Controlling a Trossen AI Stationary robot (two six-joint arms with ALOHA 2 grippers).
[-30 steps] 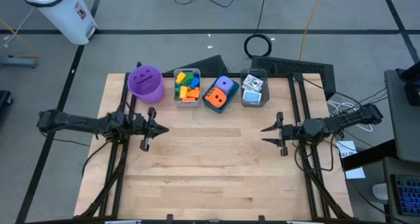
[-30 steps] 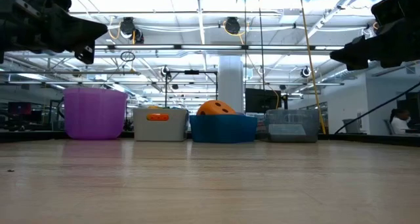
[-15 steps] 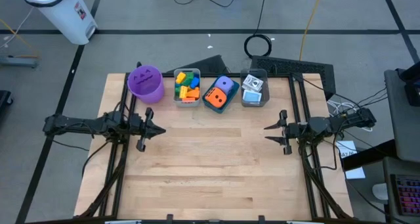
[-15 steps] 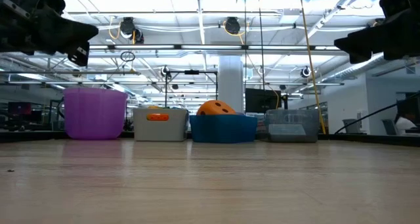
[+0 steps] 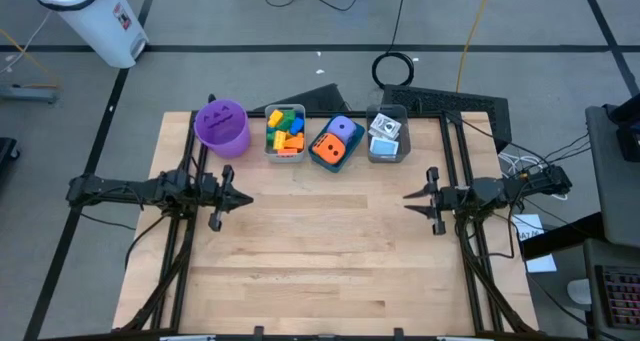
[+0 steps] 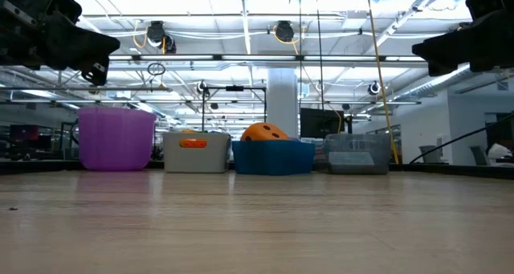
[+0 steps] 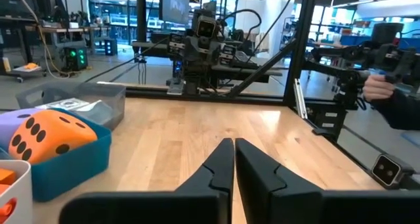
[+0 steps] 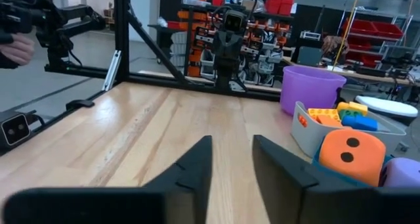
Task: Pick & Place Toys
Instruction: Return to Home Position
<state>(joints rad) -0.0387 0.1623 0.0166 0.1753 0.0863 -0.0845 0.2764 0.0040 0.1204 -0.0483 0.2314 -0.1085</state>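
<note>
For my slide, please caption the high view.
Left gripper and right gripper hover over the table; toys lie in three bins.

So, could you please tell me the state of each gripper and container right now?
Left gripper: shut, empty, raised at the left side.
Right gripper: open, empty, raised at the right side.
Cup: upright.
Grey bin: holds bricks.
Blue bin: holds two dice.
Clear bin: holds plastic-wrapped packets.

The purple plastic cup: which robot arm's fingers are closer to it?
Left. The left arm's fingers hang close in front of the purple plastic cup; the right arm's fingers hang far across the wooden table.
</note>
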